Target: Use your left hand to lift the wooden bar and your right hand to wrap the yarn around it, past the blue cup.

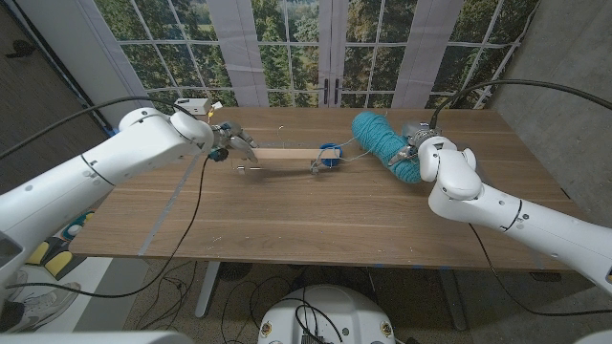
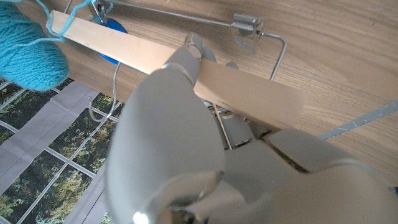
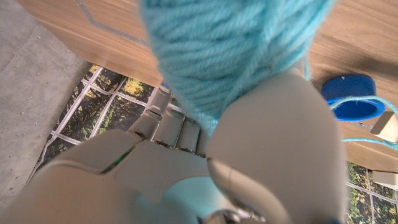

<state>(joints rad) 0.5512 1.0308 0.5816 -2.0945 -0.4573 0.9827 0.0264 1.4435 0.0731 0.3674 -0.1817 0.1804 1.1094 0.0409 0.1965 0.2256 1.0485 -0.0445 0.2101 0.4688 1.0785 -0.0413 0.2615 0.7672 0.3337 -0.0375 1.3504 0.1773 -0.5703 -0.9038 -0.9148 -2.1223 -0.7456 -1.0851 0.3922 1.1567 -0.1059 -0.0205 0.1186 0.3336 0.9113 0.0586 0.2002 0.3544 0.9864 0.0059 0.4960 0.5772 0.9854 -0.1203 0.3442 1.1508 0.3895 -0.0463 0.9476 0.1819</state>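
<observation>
Nearest you, both arms came in from the bottom corners over the wooden table [image 1: 316, 215].

Your right hand [image 1: 426, 153] held the skein of teal yarn [image 1: 382, 141] above the table's right half; in the right wrist view the yarn [image 3: 236, 50] bulged over the fingers [image 3: 168, 121] wrapped around it, so that hand was closed on the yarn.

Your left hand [image 1: 225, 143] gripped the left end of the wooden bar [image 1: 287, 154]. In the left wrist view the fingers [image 2: 186, 59] were curled over the bar [image 2: 130, 53], which ran away from the hand toward the yarn [image 2: 28, 56].

A thin strand [image 1: 349, 151] ran from the skein to the bar's far end, next to the blue cup [image 1: 330, 154]. The cup sat on the table just at that end; the wrist views showed it as a blue disc [image 3: 349, 96] under the bar tip [image 2: 112, 40].

A bent metal wire frame [image 2: 249, 28] was attached to the bar, above the table.

Beyond the table stood the windows [image 1: 316, 48], with trees outside.
</observation>
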